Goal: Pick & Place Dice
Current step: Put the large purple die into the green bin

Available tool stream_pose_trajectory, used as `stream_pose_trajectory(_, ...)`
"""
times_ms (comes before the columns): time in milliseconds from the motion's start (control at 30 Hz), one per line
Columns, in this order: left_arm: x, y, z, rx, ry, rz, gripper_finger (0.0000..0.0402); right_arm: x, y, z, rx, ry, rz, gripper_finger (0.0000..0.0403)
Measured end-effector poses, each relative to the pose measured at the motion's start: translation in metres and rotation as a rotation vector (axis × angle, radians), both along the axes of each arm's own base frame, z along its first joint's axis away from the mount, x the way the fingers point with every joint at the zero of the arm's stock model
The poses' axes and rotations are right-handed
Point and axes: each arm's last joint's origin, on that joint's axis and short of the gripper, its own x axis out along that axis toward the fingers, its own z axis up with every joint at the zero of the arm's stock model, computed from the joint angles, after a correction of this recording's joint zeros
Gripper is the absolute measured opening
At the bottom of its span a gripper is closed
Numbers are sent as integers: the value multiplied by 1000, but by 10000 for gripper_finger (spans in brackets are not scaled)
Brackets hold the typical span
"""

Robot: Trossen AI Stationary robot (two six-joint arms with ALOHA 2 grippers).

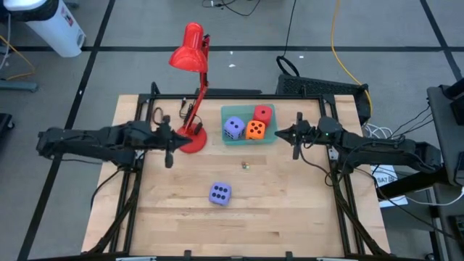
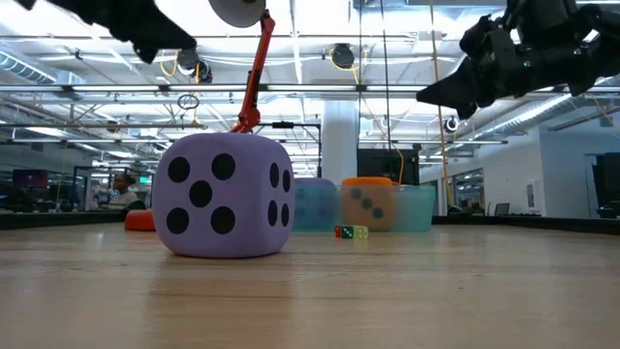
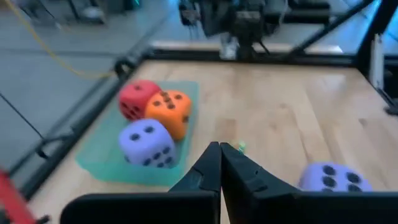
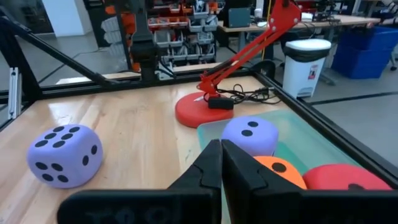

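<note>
One purple-blue die rests on the bare table near the front middle, also seen in the low view. A teal tray at the far middle holds three dice: purple-blue, orange and red. My left gripper hovers shut and empty above the table left of the tray, beside the lamp base. My right gripper hovers shut and empty just right of the tray, pointing toward it.
A red desk lamp stands on its round base left of the tray, its cord behind it. A few tiny dice lie between the tray and the loose die. A black frame borders the table.
</note>
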Motion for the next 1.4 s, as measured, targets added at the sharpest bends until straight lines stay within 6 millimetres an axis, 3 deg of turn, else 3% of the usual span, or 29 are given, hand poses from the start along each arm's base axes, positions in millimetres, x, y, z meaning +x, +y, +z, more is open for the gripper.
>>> stream_pose_trajectory(200,-46,4,14,18,-203,107,3,0,0,-3,26,27,-1,0)
stream_pose_trajectory(333,-64,3,15,-5,-392,60,7,0,0,-4,28,36,-1,0)
stream_pose_trajectory(633,-51,0,-35,-64,-541,-69,4,0,0,-3,45,25,0,0)
stream_pose_trajectory(700,-49,0,-48,-45,-495,-80,3,0,0,-2,48,16,-1,0)
stream_pose_trajectory(833,-46,5,-69,-51,-398,116,3,0,1,-2,50,11,2,0)
stream_pose_trajectory(967,-44,5,-86,-26,-327,102,4,0,1,-2,50,11,4,0)
stream_pose_trajectory(1400,-45,8,-100,-118,-253,217,3,1,2,-2,94,2,-42,0)
